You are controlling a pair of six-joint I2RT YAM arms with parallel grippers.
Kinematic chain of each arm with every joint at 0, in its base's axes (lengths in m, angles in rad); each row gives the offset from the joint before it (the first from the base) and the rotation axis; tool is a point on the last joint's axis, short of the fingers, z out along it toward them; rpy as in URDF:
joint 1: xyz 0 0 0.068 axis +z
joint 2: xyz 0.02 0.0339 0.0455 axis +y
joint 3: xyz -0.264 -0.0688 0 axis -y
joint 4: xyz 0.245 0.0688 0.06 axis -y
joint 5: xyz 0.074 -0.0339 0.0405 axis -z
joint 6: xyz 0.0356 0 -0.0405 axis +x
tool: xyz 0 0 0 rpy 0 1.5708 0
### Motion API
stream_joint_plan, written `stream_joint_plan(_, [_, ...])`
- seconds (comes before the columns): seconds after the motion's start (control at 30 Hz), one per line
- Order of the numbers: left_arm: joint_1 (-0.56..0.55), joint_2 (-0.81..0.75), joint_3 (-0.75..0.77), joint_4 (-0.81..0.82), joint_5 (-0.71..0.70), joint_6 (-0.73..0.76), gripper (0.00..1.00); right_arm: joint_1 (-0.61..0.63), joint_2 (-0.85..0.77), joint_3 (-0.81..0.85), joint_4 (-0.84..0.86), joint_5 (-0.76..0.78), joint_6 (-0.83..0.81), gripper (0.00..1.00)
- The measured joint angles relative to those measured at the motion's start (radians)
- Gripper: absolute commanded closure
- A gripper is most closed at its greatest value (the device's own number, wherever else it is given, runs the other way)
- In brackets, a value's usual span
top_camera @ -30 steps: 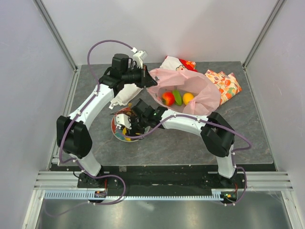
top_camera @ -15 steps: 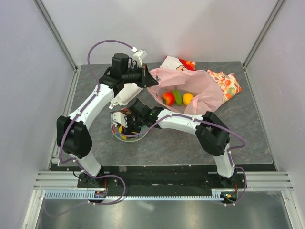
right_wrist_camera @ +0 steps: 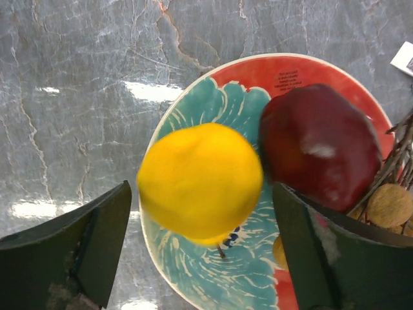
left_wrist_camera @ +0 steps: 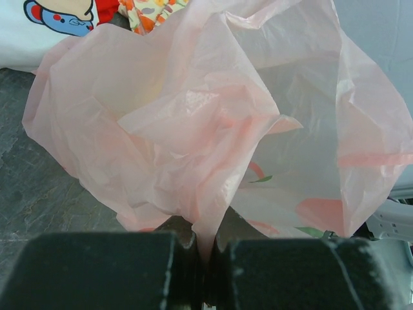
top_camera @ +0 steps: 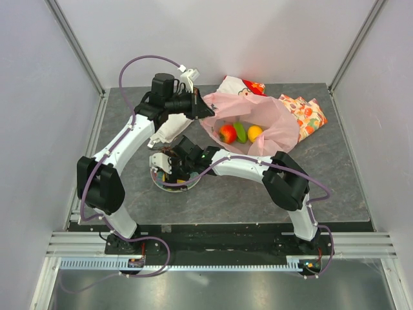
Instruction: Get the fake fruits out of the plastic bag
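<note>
The fake fruits are split between two places. A yellow pear [right_wrist_camera: 200, 181], a dark red plum [right_wrist_camera: 319, 145] and a grape bunch [right_wrist_camera: 390, 206] are on the plate [right_wrist_camera: 310, 61]. A red-yellow apple [top_camera: 226, 134], a green piece [top_camera: 240, 132] and an orange [top_camera: 255, 132] are still inside the plastic bag [top_camera: 277, 129], which lies at about 1 o'clock on the desk [top_camera: 258, 194].

The plate sits at roughly 8 o'clock from the bag. Over the last second the right pincer [right_wrist_camera: 200, 213], poised above it, has spread its jaws wide. The pear now sits clear of both fingers [right_wrist_camera: 97, 245], touching the plum, so it appears to have just been let go and that delivery looks finished.

The left pincer [left_wrist_camera: 206, 265] stays clamped on a bunched fold of the bag's edge, holding the mouth up and open. By my reckoning, three fruits remain to be fetched, and the right arm is free to return for them.
</note>
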Motion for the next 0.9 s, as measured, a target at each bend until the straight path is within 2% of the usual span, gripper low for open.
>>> stream_joint_plan(0.33, [0.000, 0.000, 0.000, 0.019, 0.023, -0.017, 0.98, 0.000, -0.019, 0.039, -0.051, 0.030, 0.074, 0.02])
stream_joint_plan(0.6, [0.000, -0.009, -0.001, 0.021, 0.040, -0.026, 0.98, -0.024, -0.204, 0.082, -0.272, 0.056, 0.064, 0.02])
stream_joint_plan(0.67, [0.000, -0.023, -0.010, 0.023, 0.040, -0.026, 0.98, -0.077, -0.278, 0.093, -0.321, 0.055, 0.084, 0.03])
stream_joint_plan(0.73, [0.000, -0.034, -0.020, 0.042, 0.016, -0.040, 0.98, -0.173, -0.328, 0.142, -0.378, 0.005, 0.098, 0.11])
stream_joint_plan(0.77, [0.000, -0.034, -0.018, 0.082, 0.010, -0.051, 0.98, -0.201, -0.338, 0.160, -0.394, 0.006, 0.120, 0.20])
stream_joint_plan(0.9, [0.007, -0.055, -0.031, 0.062, 0.016, -0.049, 0.98, -0.374, -0.355, 0.222, -0.395, 0.031, 0.140, 0.28])
